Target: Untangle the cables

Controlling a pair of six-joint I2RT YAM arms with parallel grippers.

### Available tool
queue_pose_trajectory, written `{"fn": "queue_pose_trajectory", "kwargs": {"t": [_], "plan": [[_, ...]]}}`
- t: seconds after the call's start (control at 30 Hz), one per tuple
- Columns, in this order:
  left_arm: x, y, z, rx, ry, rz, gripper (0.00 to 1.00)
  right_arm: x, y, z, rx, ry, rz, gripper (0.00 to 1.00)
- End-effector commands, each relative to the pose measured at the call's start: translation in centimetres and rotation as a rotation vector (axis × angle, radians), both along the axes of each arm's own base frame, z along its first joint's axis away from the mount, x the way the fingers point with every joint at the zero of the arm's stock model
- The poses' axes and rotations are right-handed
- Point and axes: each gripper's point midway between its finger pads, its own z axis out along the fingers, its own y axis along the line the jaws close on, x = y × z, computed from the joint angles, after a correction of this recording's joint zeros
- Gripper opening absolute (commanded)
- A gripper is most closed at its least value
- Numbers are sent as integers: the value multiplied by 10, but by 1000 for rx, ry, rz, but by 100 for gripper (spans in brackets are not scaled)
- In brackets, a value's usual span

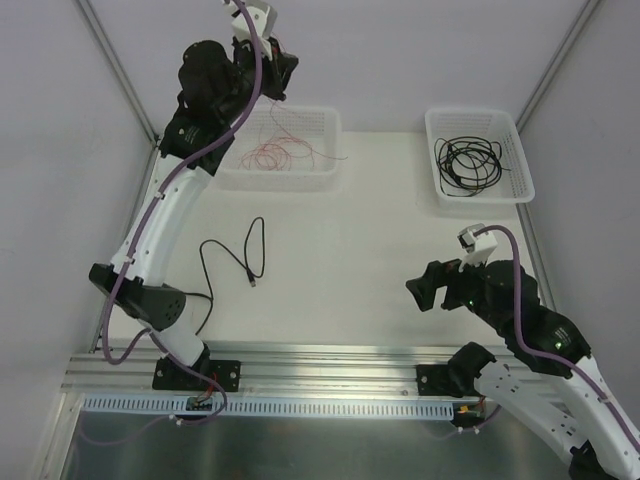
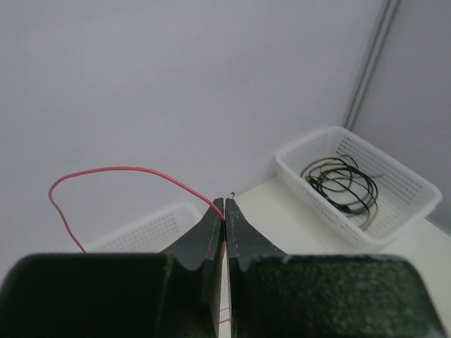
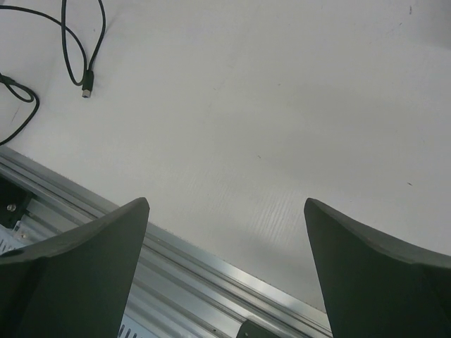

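Left claw (image 2: pixel 225 205) is pinched together on a red wire (image 2: pixel 120 168) high over the left basket (image 1: pixel 326 122); the wire's tail drops behind the fingers (image 2: pixel 203 243), unseen. More red wires (image 1: pixel 278 153) tangle in that basket, strands hard to separate. Right claw (image 3: pixel 225 204) gapes apart, empty, over the counter (image 1: pixel 360 240). A black cable (image 3: pixel 86 90) lies there, one end lost under the left arm (image 1: pixel 170 220); a black coil (image 1: pixel 468 163) fills the right basket (image 1: pixel 522 170).
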Motion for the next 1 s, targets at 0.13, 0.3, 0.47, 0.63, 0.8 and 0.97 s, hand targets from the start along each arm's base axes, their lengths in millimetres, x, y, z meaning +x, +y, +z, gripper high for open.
{"fn": "queue_pose_trajectory", "kwargs": {"t": [0.13,0.3,0.47,0.63,0.8,0.97], "plan": [[105,29,-18,6,-2,112,0,0,12,-9,9,13,50,97],[158,42,-87,24,110,157,0,3,13,-19,-12,34,43,97],[192,61,-195,76,304,259,0,6,15,-26,-25,51,42,97],[186,75,-235,70,411,272,59,6,16,-30,-30,66,43,97],[154,94,-219,47,426,352,99,5,20,-29,-15,74,60,97],[85,119,-193,-9,469,428,99,4,28,-35,-20,111,91,97]]}}
